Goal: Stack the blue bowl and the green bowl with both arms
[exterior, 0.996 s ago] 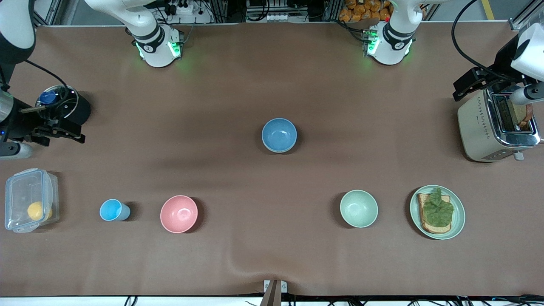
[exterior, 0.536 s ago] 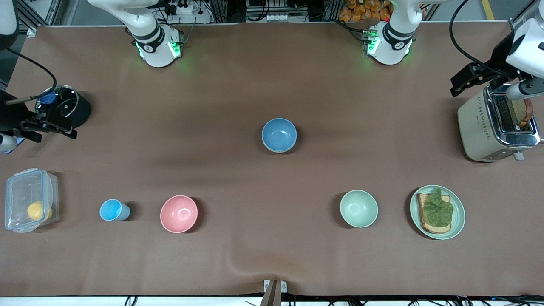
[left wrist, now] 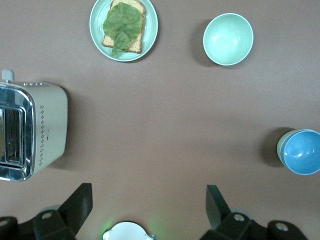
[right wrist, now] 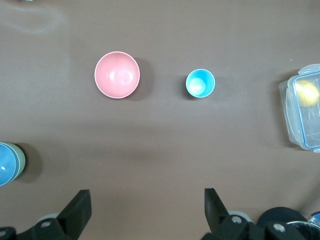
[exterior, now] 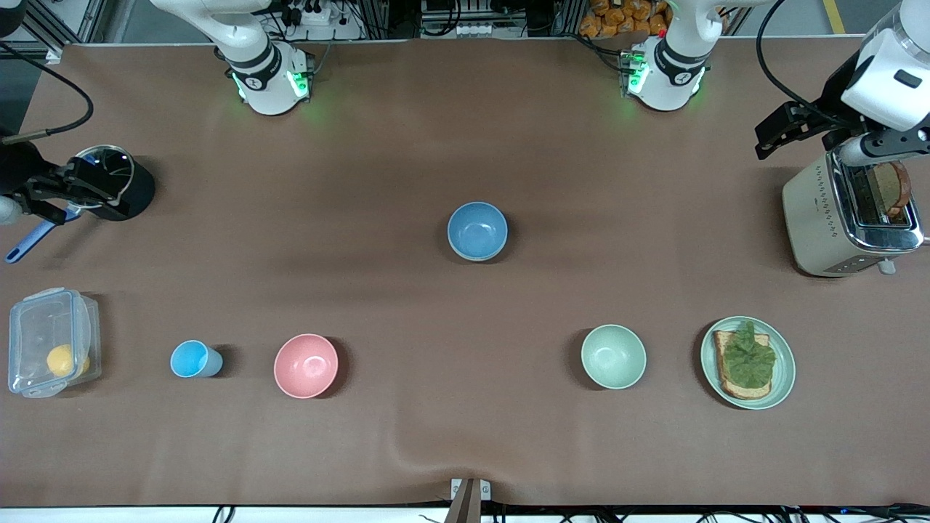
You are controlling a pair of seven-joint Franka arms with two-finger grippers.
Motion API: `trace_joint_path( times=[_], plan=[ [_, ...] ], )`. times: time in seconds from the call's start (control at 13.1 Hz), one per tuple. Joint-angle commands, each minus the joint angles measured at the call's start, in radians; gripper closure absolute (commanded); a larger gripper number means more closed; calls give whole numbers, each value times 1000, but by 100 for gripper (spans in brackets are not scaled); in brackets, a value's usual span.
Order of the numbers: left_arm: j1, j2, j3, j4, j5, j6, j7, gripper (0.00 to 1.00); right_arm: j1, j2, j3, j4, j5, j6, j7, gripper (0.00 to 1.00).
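The blue bowl [exterior: 477, 231] stands at the table's middle, nested in the green bowl [left wrist: 281, 145], of which only a sage rim shows under it. The pair also shows in the left wrist view [left wrist: 300, 152] and the right wrist view [right wrist: 5, 165]. My left gripper [exterior: 774, 134] is open and empty, high over the table beside the toaster at the left arm's end; its jaws show wide apart [left wrist: 149, 190]. My right gripper [exterior: 102, 187] is open and empty, high over the black pot at the right arm's end [right wrist: 147, 192].
A mint-green bowl [exterior: 613, 356] and a plate with toast and lettuce [exterior: 785, 378] lie nearer the camera. So do a pink bowl [exterior: 306, 365], a light-blue cup [exterior: 192, 359] and a clear box [exterior: 47, 341]. A toaster [exterior: 821, 218] and a black pot [exterior: 134, 192] with a blue handle [exterior: 29, 240] stand at the ends.
The right gripper has risen, and both have drawn toward the robots' side of the table. The right one moved from beside the pot to over it, uncovering the pot's blue handle. The bowls have not moved.
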Motion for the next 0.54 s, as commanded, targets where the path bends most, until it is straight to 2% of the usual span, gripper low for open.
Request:
trace_joint_path(
  times=[0.0,0.15,0.46],
  plan=[
    [-9,-18,15,-21,-6,25,53,0,2,-34,-6,-8,-33,-31,19,0],
    [-7,-16,27,-21,-2,25,79,0,-1,-35,-6,41,-36,-33,19,0],
    [-5,-4,41,-15,-5,52,99,0,-12,-34,-12,47,-20,7,25,0]
  ],
)
